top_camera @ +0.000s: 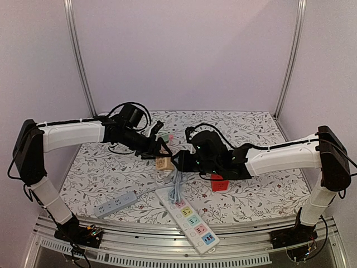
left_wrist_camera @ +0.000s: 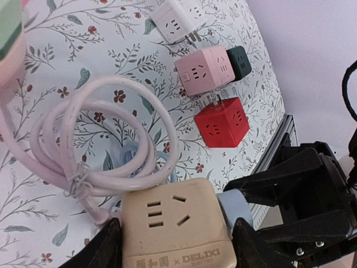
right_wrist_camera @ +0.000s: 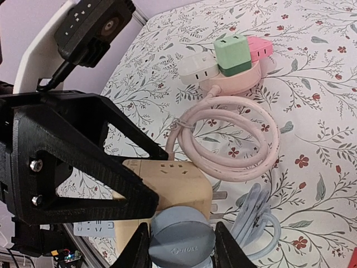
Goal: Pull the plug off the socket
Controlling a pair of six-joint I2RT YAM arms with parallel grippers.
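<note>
Top view: at frame centre, the left gripper [top_camera: 158, 151] and right gripper [top_camera: 179, 162] meet at the beige plastic cube socket [top_camera: 163, 163].

Left wrist view: at the bottom, the left gripper's fingers [left_wrist_camera: 106, 248] clamp the cube's two sides. A grey-blue round plug [left_wrist_camera: 235, 207] touches its right face.

Right wrist view: at bottom centre, the right gripper grips that plug against the cube.

My jaws are matte black. The beige cube socket [left_wrist_camera: 175, 229] carries a grey-blue plug [right_wrist_camera: 181, 237]. My worktop [left_wrist_camera: 56, 61] is white, printed with grey-green leaves and small dark-red flowers. The coiled cable [left_wrist_camera: 111, 139] is pale pink and the thinner cable [right_wrist_camera: 254, 220] pale blue. The other cubes are red [left_wrist_camera: 222, 121], pink [left_wrist_camera: 204, 70], white [left_wrist_camera: 178, 19] and near-black [left_wrist_camera: 241, 62]. One adapter [right_wrist_camera: 233, 53] is mint green. One strip [top_camera: 115, 204] is grey, and the long strip [top_camera: 192, 220] is white with pastel pink, yellow, green and blue outlets.
</note>
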